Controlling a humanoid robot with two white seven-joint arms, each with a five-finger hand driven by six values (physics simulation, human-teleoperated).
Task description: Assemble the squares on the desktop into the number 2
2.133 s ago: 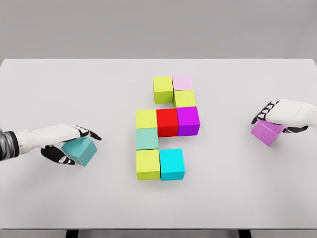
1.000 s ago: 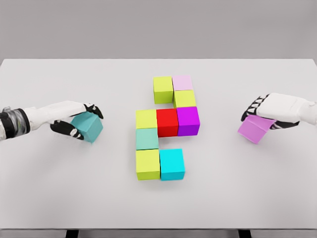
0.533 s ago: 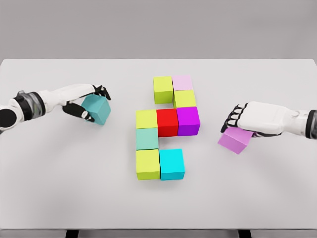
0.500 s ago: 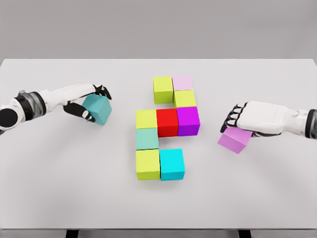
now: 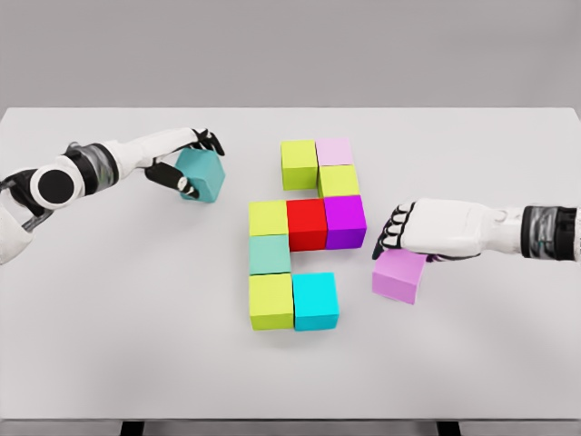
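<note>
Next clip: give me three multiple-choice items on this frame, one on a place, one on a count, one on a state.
1. Where is the teal cube relative to the cube figure?
A left of its top row
B right of its bottom row
C on the red cube

2. How many yellow-green cubes sit in the figure?
A two
B four
C six

3. What does the right robot hand do?
A rests open
B grasps the light purple cube
C points up

A: held left of the top row.
B: four visible.
B: fingers close over it.

Hidden and cut-off parts

The right robot hand point(image 5: 408, 238) covers the top of the violet cube point(image 5: 397, 277); the left robot hand point(image 5: 182, 162) hides the teal cube's point(image 5: 203, 175) near-left side. Both arms and the desk point(image 5: 109, 345) legs run off frame.
</note>
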